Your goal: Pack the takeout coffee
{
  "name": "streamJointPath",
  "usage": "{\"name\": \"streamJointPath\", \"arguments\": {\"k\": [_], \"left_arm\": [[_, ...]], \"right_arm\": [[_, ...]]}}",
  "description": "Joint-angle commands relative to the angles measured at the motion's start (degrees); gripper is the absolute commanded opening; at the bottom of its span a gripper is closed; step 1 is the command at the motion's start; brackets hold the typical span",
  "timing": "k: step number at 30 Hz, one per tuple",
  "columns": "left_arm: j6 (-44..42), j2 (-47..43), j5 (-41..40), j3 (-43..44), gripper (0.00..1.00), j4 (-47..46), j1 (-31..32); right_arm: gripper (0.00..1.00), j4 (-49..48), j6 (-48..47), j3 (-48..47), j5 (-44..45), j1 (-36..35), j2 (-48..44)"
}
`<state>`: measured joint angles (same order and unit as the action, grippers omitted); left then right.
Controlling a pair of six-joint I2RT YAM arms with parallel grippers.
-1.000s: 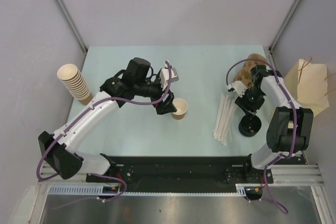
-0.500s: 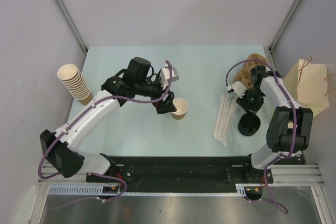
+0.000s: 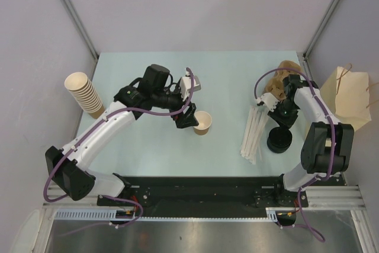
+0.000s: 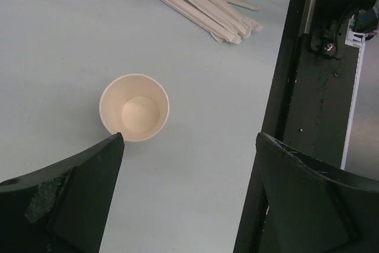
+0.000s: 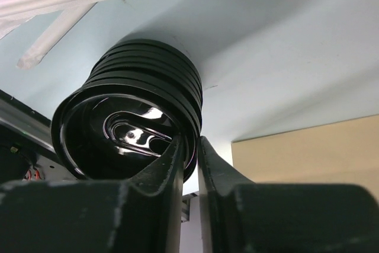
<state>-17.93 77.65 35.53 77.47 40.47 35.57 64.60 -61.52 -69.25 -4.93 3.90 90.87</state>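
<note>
The takeout coffee cup, small and tan with a pale inside, stands upright mid-table. My left gripper hovers just left of it, open. In the left wrist view the cup lies ahead of the left fingertip, outside the wide jaws of the gripper. The brown pulp carrier tray sits at the far right. My right gripper is at a stack of black lids. In the right wrist view the right gripper has its fingers shut on the top lid's rim, one inside, one outside.
A tall stack of nested tan cups leans at the left table edge. Wrapped white straws lie between the cup and the lids. A tan paper bag stands at the table's right edge. The black base rail runs along the near edge.
The right gripper's fingers have closed in on the top lid's rim, and the wrist has drawn back a little, so more of the stack shows. The left arm has hardly moved.
</note>
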Motion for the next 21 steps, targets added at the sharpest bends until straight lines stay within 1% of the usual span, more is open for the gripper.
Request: {"name": "streamJointPath", "arguments": {"k": [1, 3, 4, 7, 9, 10, 14, 17, 21], "left_arm": [[0.4, -0.1, 2.9, 1.7, 0.98, -0.4, -0.5], [0.4, 0.0, 3.1, 1.6, 0.98, -0.1, -0.5], [0.4, -0.1, 3.1, 1.6, 0.98, -0.2, -0.5], [0.4, 0.0, 3.1, 1.5, 0.98, -0.2, -0.5], [0.5, 0.1, 3.2, 1.5, 0.98, -0.3, -0.5], [0.6, 0.1, 3.2, 1.5, 0.98, -0.1, -0.4], [1.2, 0.0, 3.1, 1.5, 0.98, -0.4, -0.5], [2.6, -0.9, 1.5, 0.7, 0.99, -2.1, -0.9], [4.6, -5.4, -2.7, -2.7, 1.0, -8.9, -0.9]], "right_arm": [[0.14, 2.3, -1.6, -0.1, 0.4, 0.3, -3.5], [0.14, 2.7, -1.7, -0.1, 0.4, 0.3, -4.3], [0.11, 3.0, -1.7, -0.1, 0.3, 0.3, -4.5], [0.11, 3.5, -1.8, -0.1, 0.2, 0.3, -5.3], [0.07, 3.8, -1.9, -0.1, 0.2, 0.3, -5.8], [0.0, 3.9, -1.9, -0.1, 0.3, 0.3, -6.4], [0.0, 3.9, -2.1, -0.2, 0.4, 0.3, -9.4], [0.0, 3.3, -0.8, -0.4, -1.6, -0.1, -12.5], [0.0, 2.8, 3.1, -1.8, -3.6, -5.3, -16.0]]}}
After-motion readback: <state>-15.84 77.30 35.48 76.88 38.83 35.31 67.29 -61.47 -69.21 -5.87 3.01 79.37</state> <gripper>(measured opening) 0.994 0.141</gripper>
